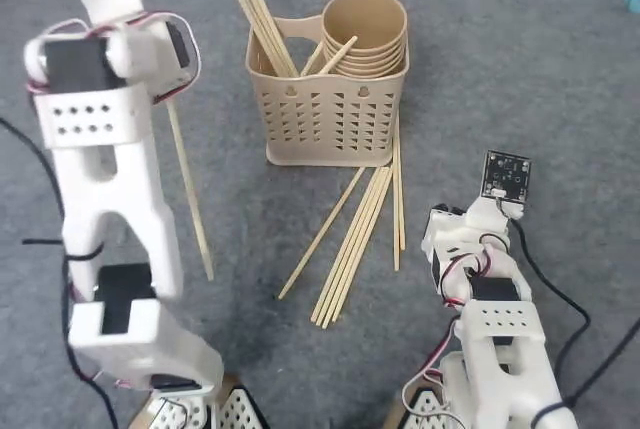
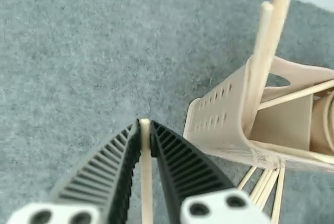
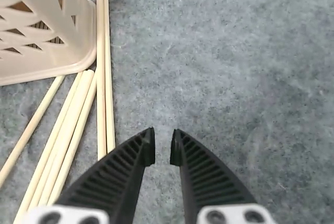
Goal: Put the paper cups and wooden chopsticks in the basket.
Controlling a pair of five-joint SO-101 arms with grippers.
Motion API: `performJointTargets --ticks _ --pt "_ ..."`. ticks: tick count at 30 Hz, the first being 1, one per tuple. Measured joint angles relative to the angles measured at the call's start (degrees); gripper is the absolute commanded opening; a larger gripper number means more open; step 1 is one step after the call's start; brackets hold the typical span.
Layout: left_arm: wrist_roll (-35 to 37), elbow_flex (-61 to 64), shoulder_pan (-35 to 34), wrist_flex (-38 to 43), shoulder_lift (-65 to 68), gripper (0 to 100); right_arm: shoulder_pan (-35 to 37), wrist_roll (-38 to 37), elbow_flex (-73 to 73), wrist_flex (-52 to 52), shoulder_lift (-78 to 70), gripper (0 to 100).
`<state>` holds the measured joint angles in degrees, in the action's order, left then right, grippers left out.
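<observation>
Left wrist view showed the left gripper (image 2: 145, 126) pinching a chopstick (image 2: 146, 182); the right gripper (image 3: 162, 145) was open a little

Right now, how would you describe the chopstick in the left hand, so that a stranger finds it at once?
Start at the beige basket in the middle of the grey table. To its left, one wooden chopstick slants alone. Unlike the bundle lying in front of the basket, it is pinched in the left hand.
</observation>
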<state>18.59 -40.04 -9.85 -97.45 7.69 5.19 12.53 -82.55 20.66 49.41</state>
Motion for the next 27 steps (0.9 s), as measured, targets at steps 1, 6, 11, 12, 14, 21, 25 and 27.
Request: performJointTargets --ticks 1,6,11,12,14,21,25,27 --pt "0.1 0.7 0.0 0.4 -0.7 1 0.0 0.0 0.0 0.0 0.0 6.6" --pt "-2.4 3.4 0.0 0.8 -4.4 1 0.0 0.0 0.0 0.0 0.0 6.6" --pt "-6.3 9.3 0.0 2.6 -12.0 1 0.0 0.0 0.0 0.0 0.0 6.6" --pt "-6.4 11.0 0.0 4.0 -14.0 1 0.0 0.0 0.0 0.0 0.0 6.6" --pt "-6.7 14.9 0.0 7.7 -17.4 1 0.0 0.0 0.0 0.0 0.0 6.6" --pt "-6.8 30.5 0.0 25.8 -27.3 1 0.0 0.0 0.0 0.0 0.0 6.6" --pt "-6.8 36.7 0.4 37.2 -31.6 1 0.0 0.0 0.0 0.0 0.0 6.6" --pt "-6.8 37.9 1.4 41.3 -33.1 1 0.0 0.0 0.0 0.0 0.0 6.6"
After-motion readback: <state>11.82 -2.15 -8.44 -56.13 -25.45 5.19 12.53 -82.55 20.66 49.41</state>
